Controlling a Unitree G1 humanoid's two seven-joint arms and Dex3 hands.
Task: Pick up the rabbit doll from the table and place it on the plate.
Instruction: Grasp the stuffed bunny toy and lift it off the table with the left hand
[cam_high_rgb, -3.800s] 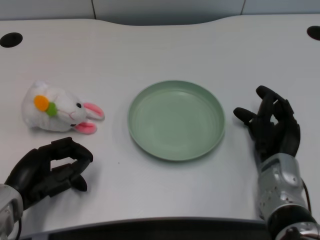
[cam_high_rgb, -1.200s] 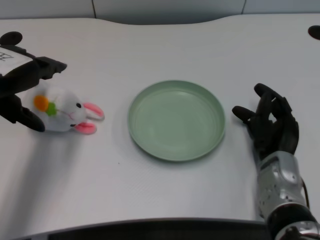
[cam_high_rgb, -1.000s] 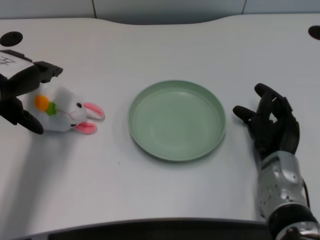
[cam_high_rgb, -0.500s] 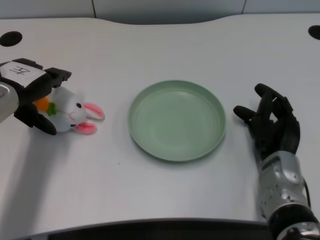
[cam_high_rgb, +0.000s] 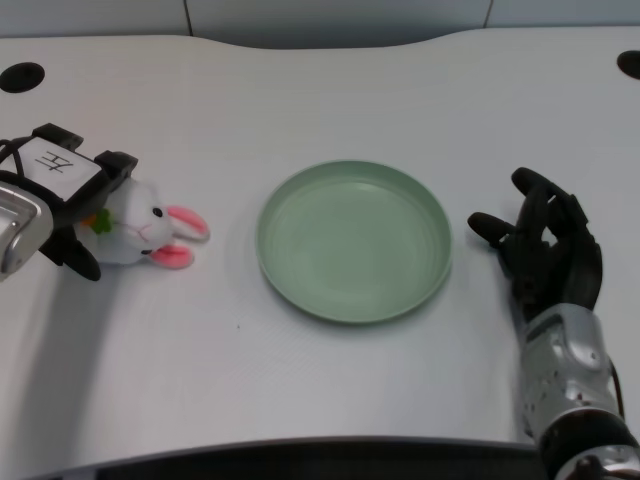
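The white rabbit doll (cam_high_rgb: 145, 223) with pink ears lies on the table at the left, ears pointing toward the plate. My left hand (cam_high_rgb: 62, 205) has come down over its rear half and hides most of the orange patch. Its fingers (cam_high_rgb: 118, 163) reach past the doll's far side and the thumb (cam_high_rgb: 82, 264) lies at the near side, spread apart around the body. The doll still rests on the table. The green plate (cam_high_rgb: 300, 285) sits at the table's middle, holding nothing, about a hand's width right of the doll's ears.
My right hand (cam_high_rgb: 545, 255) rests on the table just right of the plate. Black round holes sit at the far left (cam_high_rgb: 22, 76) and far right (cam_high_rgb: 628, 64) corners. The table's front edge runs along the bottom of the view.
My left hand rose from the near left, swung over the doll and has now lowered onto its rear half, covering most of the orange patch. The doll and plate have not moved.
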